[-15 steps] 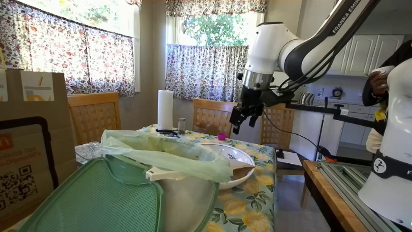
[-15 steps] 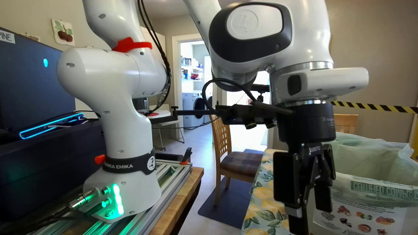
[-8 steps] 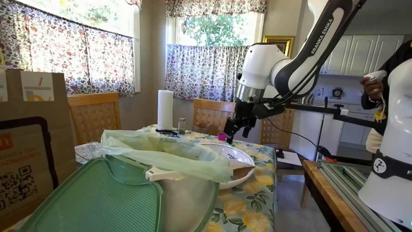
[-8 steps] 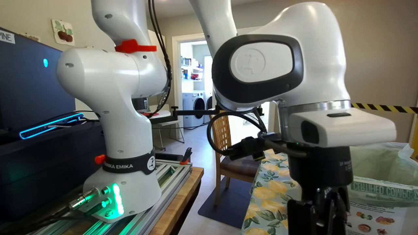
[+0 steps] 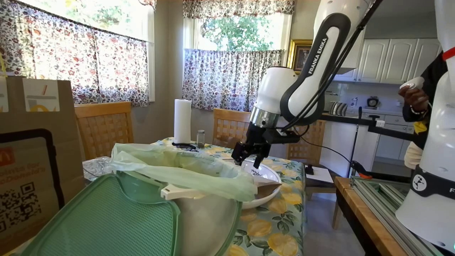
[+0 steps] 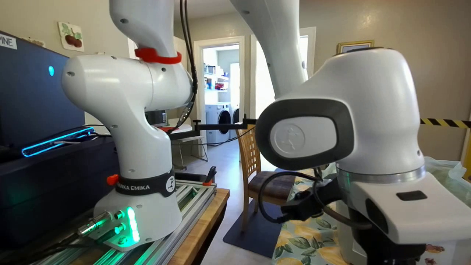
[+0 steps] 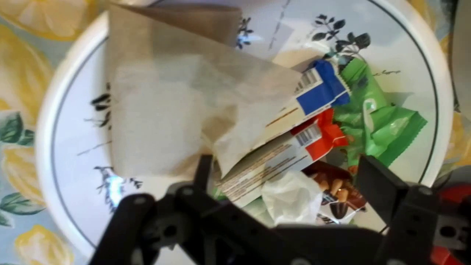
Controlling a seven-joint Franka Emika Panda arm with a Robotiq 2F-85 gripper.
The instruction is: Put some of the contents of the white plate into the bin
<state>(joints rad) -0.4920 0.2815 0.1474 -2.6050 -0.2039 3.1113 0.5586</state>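
The white plate [image 7: 79,125] rests on the lemon-print worktop [image 5: 284,231], between the bin [image 5: 206,224] and the worktop edge that faces the arm's base [image 6: 158,217]. Over the plate hangs the tool [image 7: 285,165], its 2 fingers wide apart; whether the tips touch anything I cannot tell. In the wrist view, brown paper [image 7: 158,110] covers a large part of the plate, 1 corner reaching over the rim. Next to it, 2 wrapped bars lie side by side: a blue-ended bar [image 7: 316,94], partly hidden by the paper, and a red-ended bar [image 7: 320,141]. A green wrapper [image 7: 382,123] lies at their coloured ends. A crumpled white tissue [image 7: 292,197] and a brown wrapper [image 7: 340,187] show between the fingers. The bin is lined with a pale-green bag [image 5: 188,177] folded over its rim. In an exterior view, a paper-towel roll [image 5: 182,121] stands upright near the worktop's far edge, with a small jar [image 5: 201,139] just beside it.
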